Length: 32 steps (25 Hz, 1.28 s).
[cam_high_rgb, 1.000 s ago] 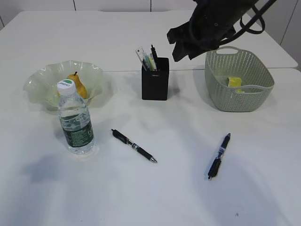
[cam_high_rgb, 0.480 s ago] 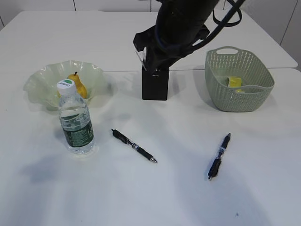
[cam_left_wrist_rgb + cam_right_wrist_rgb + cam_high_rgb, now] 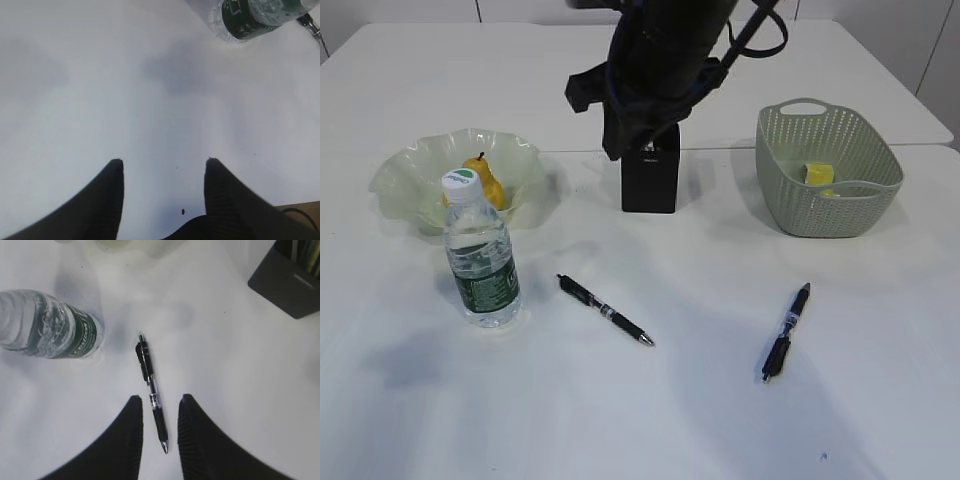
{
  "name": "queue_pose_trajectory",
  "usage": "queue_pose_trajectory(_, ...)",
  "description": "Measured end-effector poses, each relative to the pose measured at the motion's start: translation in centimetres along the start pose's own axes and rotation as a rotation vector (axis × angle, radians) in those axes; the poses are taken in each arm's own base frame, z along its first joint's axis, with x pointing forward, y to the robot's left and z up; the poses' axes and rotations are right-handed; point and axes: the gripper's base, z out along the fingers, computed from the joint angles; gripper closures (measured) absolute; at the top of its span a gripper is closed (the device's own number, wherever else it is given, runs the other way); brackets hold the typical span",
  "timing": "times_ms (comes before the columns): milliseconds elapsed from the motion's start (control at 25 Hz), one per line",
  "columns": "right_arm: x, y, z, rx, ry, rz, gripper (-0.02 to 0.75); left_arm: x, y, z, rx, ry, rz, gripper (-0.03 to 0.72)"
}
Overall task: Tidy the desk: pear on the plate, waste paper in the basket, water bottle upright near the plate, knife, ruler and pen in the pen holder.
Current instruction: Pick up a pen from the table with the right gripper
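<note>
Your right gripper [image 3: 160, 402] hangs empty above the table, jaws narrowly parted, a black pen [image 3: 151, 389] lying in line between them. Your left gripper [image 3: 162, 167] gapes wide over bare table, the upright water bottle [image 3: 260, 17] at its 1 o'clock. The pear [image 3: 486, 183] sits on the plate [image 3: 415, 160]; the waste paper [image 3: 819, 174] lies in the basket [image 3: 800, 215]. A second pen [image 3: 786, 331] lies at the pen holder's [image 3: 650, 185] 5 o'clock.
</note>
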Motion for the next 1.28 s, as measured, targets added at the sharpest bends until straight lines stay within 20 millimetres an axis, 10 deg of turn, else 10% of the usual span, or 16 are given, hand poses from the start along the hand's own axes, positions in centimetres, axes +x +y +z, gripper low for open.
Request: queue_pose_trajectory(1280, 0.1, 3.9, 13.2, 0.059, 0.171, -0.178, 0.464, -0.1, 0.0, 0.0, 0.002, -0.015, -0.001, 0.333)
